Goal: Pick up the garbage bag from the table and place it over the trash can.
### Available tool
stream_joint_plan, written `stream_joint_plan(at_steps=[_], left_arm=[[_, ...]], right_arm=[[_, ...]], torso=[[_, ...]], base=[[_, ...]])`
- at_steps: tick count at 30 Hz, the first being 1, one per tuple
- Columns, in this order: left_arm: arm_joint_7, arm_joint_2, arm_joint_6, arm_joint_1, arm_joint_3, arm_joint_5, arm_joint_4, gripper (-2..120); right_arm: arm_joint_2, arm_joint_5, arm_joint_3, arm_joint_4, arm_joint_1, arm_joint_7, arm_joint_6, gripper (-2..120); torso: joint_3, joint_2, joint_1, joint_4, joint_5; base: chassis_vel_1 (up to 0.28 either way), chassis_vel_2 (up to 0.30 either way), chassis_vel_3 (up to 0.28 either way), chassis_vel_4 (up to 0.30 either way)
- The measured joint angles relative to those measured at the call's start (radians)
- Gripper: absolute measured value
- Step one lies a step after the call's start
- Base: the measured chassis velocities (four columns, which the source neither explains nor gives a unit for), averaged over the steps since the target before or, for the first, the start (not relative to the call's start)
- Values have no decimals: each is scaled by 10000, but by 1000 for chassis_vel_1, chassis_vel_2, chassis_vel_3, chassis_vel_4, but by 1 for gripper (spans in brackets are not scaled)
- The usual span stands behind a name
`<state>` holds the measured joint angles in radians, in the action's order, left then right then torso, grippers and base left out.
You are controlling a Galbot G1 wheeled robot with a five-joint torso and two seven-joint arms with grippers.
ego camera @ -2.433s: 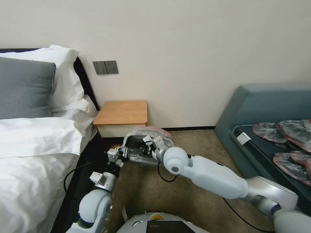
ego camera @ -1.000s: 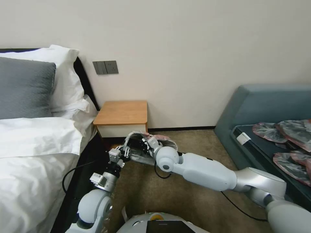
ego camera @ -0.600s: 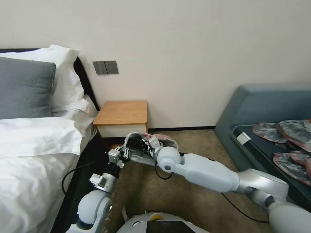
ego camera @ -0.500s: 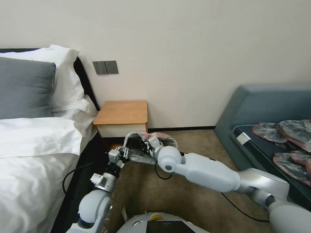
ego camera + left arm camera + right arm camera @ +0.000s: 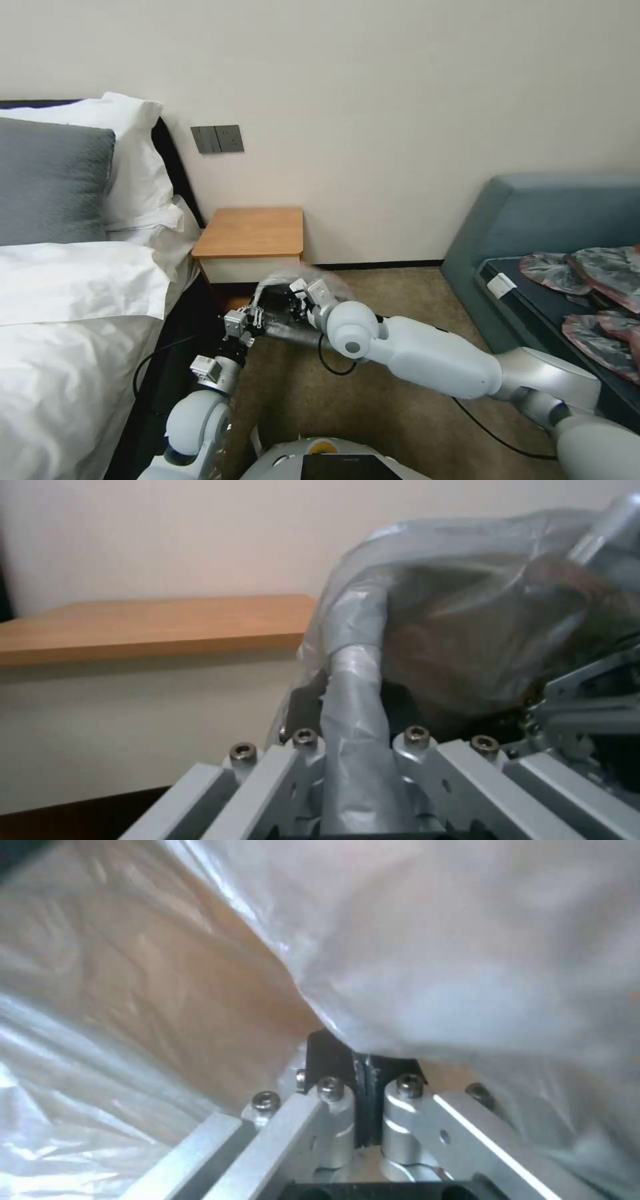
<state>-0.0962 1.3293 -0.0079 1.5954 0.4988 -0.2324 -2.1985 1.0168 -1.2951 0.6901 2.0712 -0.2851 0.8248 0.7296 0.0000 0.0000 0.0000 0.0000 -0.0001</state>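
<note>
Below the table (image 5: 250, 232), over carpet (image 5: 373, 413): garbage bag (image 5: 283, 280) stretched between left gripper (image 5: 257, 320) and right gripper (image 5: 301, 298), both clamped on its film.

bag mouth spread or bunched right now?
Spread: the garbage bag is stretched between the left gripper and right gripper, both clamped on its edge.
</note>
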Motion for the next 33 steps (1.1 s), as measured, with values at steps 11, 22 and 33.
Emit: stream_joint_plan(at_steps=[11,22,33], left_arm=[[183,31,140,-90,-9,-370,235,5],[511,103,391,-226,-66,-913,670,5],[2390,143,1553,-296,-630,-1865,801,5]], right_arm=[[-204,-308,-186,548,-205,-70,-1,0],[-761,-315,-796,1409,-604,-844,-320,0],[-2945,2928,-4370,2638,-4357,-3522,-1683,33]], torso=[[0,0,-1,-1,1],[0,0,-1,1,1],[-1,0,0,-6,0]], base=[[0,0,0,0],[0,0,0,0],[0,0,0,0]])
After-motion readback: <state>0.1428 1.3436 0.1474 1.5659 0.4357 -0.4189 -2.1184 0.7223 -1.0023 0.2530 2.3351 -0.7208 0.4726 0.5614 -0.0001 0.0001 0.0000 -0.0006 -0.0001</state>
